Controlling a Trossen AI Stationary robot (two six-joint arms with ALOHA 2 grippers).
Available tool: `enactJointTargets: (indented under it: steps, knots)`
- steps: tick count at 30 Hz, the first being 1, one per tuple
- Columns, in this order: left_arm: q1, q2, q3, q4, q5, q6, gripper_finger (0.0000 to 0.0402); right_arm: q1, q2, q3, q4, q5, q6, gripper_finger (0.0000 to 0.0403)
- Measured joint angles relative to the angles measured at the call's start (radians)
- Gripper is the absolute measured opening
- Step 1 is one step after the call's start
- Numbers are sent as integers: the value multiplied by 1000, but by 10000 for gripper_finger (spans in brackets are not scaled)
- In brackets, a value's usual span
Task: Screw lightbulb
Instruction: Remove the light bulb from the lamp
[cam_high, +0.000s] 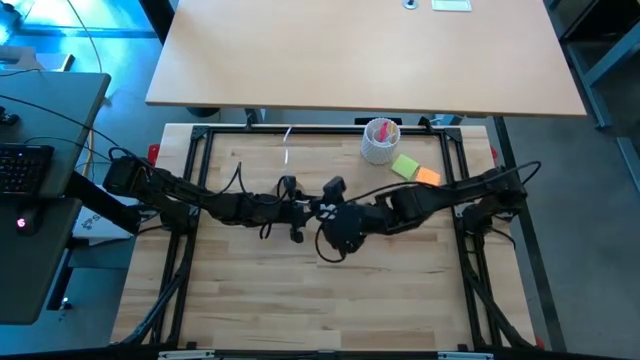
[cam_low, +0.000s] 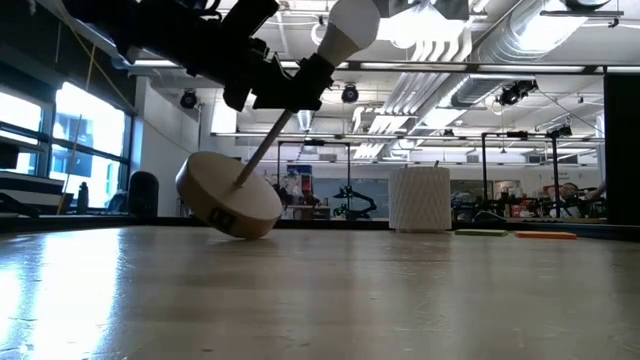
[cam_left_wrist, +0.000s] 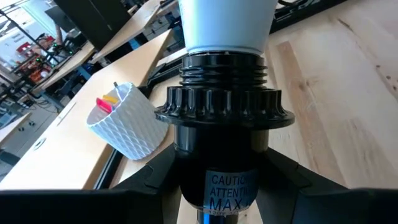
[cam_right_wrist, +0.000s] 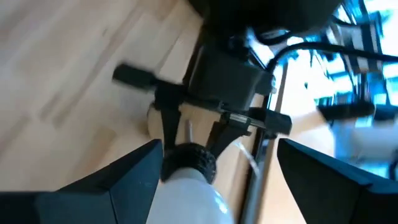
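A small lamp stands tilted in the low view. Its wooden disc stand rests on its lower edge on the table, and a thin rod rises to a black socket. The white lightbulb sits in the socket's top; its screw base is hidden inside. My left gripper, at mid-table, is shut on the socket. My right gripper is open with its fingers on either side of the bulb. There is a wide gap on one side. My left gripper pinches the socket's smooth lower body, below its ribbed collar, between its two fingers. The fingers lie across the socket. The lamp leans in the hold, with the socket and bulb raised and the disc's edge on the table. My right gripper: one finger stands close beside the bulb, and I cannot tell whether it touches.
A white ribbed cup with pink contents stands at the far right of the table. A green pad and an orange pad lie beside it. Black frame rails border the table. Bare wood lies toward the near edge.
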Motion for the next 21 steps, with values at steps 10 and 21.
enactJointTargets:
  steps: [10, 21]
  knots:
    - [-1, 0, 0, -4, -35, -14, 145, 98, -79, 0, -262, 252, 872, 314]
    - [-1, 1, -2, -12, -26, 32, 145, 279, -187, -402, -173, 483, 1399, 314]
